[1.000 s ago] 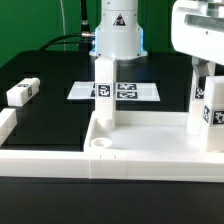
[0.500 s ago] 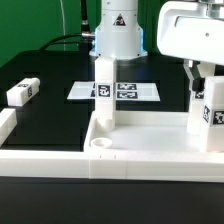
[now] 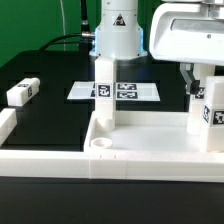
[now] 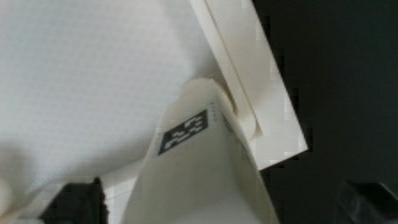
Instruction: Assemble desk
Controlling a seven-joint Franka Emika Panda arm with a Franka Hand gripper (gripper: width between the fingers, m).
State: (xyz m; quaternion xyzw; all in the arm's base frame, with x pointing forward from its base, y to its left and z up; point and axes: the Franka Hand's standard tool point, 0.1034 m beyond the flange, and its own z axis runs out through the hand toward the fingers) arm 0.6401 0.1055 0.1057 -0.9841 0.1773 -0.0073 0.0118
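The claw point(image 4: 217, 204) stands wide open and holds nothing. Its dark fingertips point(image 4: 75, 203) sit on either side of an upright white leg point(image 3: 207, 112) directly beneath it, without touching it. That leg stands in the tabletop point(image 3: 150, 132) below. A second upright leg point(image 3: 104, 95) stands farther away, and a loose leg point(image 3: 22, 92) lies farthest off.

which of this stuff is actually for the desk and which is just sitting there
For the desk: tabletop, first standing leg, second standing leg, loose leg lying flat.
Just sitting there: marker board, border rail.
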